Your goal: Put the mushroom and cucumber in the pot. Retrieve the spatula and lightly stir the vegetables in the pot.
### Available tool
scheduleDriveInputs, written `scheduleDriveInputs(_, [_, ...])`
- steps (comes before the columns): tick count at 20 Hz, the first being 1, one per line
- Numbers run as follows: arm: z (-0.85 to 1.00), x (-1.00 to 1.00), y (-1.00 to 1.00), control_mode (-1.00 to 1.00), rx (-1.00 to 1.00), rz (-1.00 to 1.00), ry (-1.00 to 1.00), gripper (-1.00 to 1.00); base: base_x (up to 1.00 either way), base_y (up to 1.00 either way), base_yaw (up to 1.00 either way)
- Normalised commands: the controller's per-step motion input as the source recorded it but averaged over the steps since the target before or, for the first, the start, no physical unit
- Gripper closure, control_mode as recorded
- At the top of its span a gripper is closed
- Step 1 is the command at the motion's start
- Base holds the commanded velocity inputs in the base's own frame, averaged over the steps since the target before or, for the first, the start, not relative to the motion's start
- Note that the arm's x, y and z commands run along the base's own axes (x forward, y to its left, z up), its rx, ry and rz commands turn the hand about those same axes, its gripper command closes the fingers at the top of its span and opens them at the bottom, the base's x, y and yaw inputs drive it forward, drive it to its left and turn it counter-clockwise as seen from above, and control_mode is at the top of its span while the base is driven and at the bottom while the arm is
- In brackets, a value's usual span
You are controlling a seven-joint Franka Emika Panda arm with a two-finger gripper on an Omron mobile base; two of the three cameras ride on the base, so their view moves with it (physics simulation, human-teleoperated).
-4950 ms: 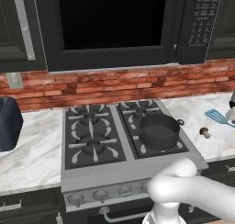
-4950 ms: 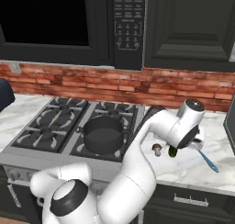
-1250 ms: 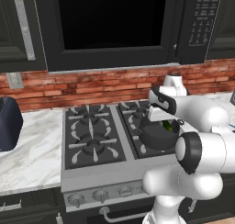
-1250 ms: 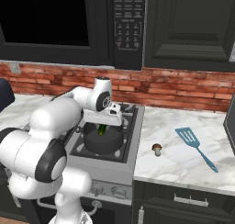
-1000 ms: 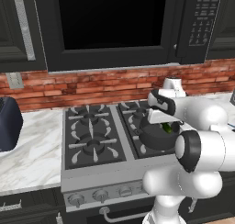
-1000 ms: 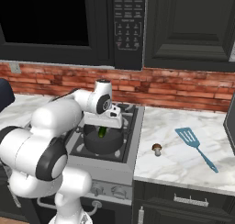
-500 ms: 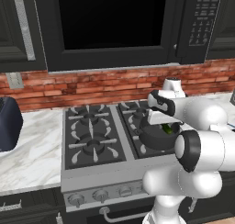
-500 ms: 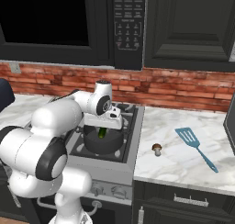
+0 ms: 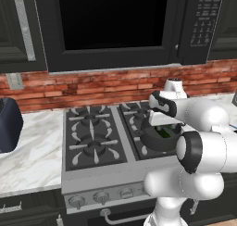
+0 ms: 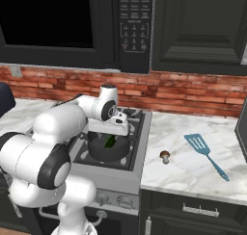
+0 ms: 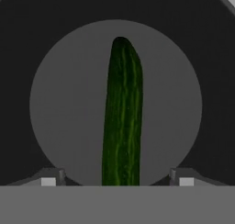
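- While the gripper hangs directly over the pot, its fingertips stand spread wide, well clear of the cucumber on either side, gripping nothing.
- Cucumber's long axis runs straight away from the hand, midway between the jaws, over the pot's grey floor; whether it rests there I cannot tell.
- Mushroom sits on the marble counter, to the right of the stove, apart from the pot.
- Beyond it lies the blue spatula, so the likely next reach is rightward.
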Motion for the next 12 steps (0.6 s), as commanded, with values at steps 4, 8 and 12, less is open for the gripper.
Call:
scheduleDriveInputs(4, [0.0,0.0,0.01,-1.0,0.0,0.0,0.0,-1.0,0.0,0.0,0.0])
scheduleDriveInputs(8, [0.2,-0.14,0.0,-1.0,0.0,0.0,0.0,-1.0,0.0,0.0,0.0])
scheduleDriveInputs(12, [0.45,-0.5,-0.01,-1.0,0.0,0.0,-0.06,-1.0,0.0,0.0,0.0])
